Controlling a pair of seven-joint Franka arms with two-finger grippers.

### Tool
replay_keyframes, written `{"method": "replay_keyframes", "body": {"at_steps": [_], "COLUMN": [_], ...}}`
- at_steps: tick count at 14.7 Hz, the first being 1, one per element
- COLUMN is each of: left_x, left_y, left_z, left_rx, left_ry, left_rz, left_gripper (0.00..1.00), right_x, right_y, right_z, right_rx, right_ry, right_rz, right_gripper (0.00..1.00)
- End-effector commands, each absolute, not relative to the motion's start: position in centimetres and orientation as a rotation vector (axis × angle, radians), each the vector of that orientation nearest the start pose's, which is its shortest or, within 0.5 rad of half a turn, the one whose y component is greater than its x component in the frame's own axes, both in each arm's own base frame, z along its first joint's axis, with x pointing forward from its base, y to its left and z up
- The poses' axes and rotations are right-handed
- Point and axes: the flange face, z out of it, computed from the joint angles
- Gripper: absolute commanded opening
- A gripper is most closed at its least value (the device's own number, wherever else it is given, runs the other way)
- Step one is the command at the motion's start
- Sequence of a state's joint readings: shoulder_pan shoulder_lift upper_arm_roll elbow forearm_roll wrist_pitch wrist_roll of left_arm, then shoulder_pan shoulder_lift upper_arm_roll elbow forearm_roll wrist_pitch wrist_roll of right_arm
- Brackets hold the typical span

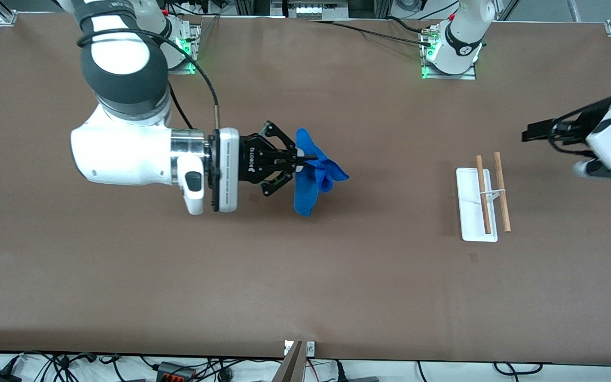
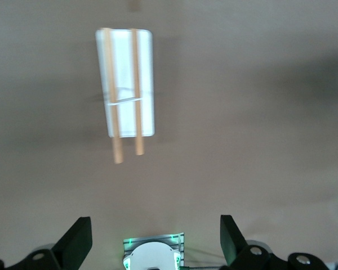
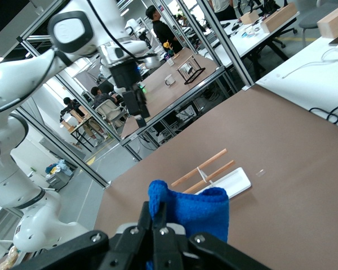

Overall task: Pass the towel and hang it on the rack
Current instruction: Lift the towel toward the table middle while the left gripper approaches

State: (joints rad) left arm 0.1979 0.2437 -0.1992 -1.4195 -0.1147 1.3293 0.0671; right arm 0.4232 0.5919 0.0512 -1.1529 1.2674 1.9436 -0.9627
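Note:
My right gripper (image 1: 308,157) is shut on a blue towel (image 1: 313,172) and holds it up over the middle of the table, with the cloth hanging from the fingertips. In the right wrist view the towel (image 3: 200,216) bunches at the shut gripper (image 3: 158,211). The rack (image 1: 483,204), a white base with two wooden rods, stands toward the left arm's end of the table; it also shows in the left wrist view (image 2: 127,84) and the right wrist view (image 3: 211,171). My left gripper (image 1: 539,131) is open and empty in the air beside the rack; its fingers (image 2: 79,242) stand wide apart.
The right arm's base (image 1: 181,42) and the left arm's base (image 1: 451,53) stand at the table's edge farthest from the front camera, lit green. Cables (image 1: 178,369) lie off the table's nearest edge. Bare brown table lies between the towel and the rack.

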Motion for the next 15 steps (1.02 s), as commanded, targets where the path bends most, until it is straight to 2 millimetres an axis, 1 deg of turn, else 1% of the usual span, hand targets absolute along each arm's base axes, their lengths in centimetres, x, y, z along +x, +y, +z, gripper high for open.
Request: {"method": "replay_keyframes", "body": {"at_steps": [1, 2, 4, 5, 7, 9, 10, 11, 12, 14, 15], "left_x": [60.3, 60.3, 60.6, 60.6, 61.2, 62.6, 63.4, 64.0, 64.1, 64.6, 64.8], "left_y": [-0.6, -1.1, -2.5, -3.8, -5.0, -5.8, -6.5, -7.4, -8.7, -10.9, -12.5], "left_z": [52.8, 52.8, 52.3, 52.1, 51.6, 49.7, 48.2, 47.3, 46.6, 44.7, 44.0], "left_rx": [-3.387, -3.402, -3.405, -3.424, -3.491, -3.553, -3.588, -3.569, -3.526, -3.469, -3.448], "left_ry": [0.29, 0.315, 0.355, 0.396, 0.561, 0.82, 0.964, 1.115, 1.261, 1.449, 1.564], "left_rz": [0.577, 0.579, 0.592, 0.599, 0.558, 0.455, 0.396, 0.3, 0.235, 0.126, 0.075], "left_gripper": [1.0, 1.0, 1.0, 1.0, 1.0, 1.0, 1.0, 1.0, 1.0, 1.0, 1.0], "right_x": [64.5, 63.9, 63.6, 63.4, 63.4, 63.2, 63.2, 63.1, 63.1, 63.1, 63.1], "right_y": [41.0, 42.4, 43.7, 44.3, 44.9, 45.3, 45.2, 45.3, 45.2, 45.3, 45.2], "right_z": [50.2, 49.5, 48.8, 48.8, 48.9, 49.0, 49.0, 49.1, 49.1, 49.1, 49.0], "right_rx": [-1.661, -1.658, -1.684, -1.683, -1.68, -1.674, -1.673, -1.672, -1.672, -1.671, -1.671], "right_ry": [-0.931, -0.937, -0.907, -0.888, -0.837, -0.837, -0.837, -0.84, -0.838, -0.842, -0.845], "right_rz": [-0.485, -0.465, -0.488, -0.499, -0.529, -0.531, -0.532, -0.535, -0.536, -0.534, -0.537], "right_gripper": [0.0, 0.0, 0.0, 0.0, 0.0, 0.0, 0.0, 0.0, 0.0, 0.0, 0.0]}}
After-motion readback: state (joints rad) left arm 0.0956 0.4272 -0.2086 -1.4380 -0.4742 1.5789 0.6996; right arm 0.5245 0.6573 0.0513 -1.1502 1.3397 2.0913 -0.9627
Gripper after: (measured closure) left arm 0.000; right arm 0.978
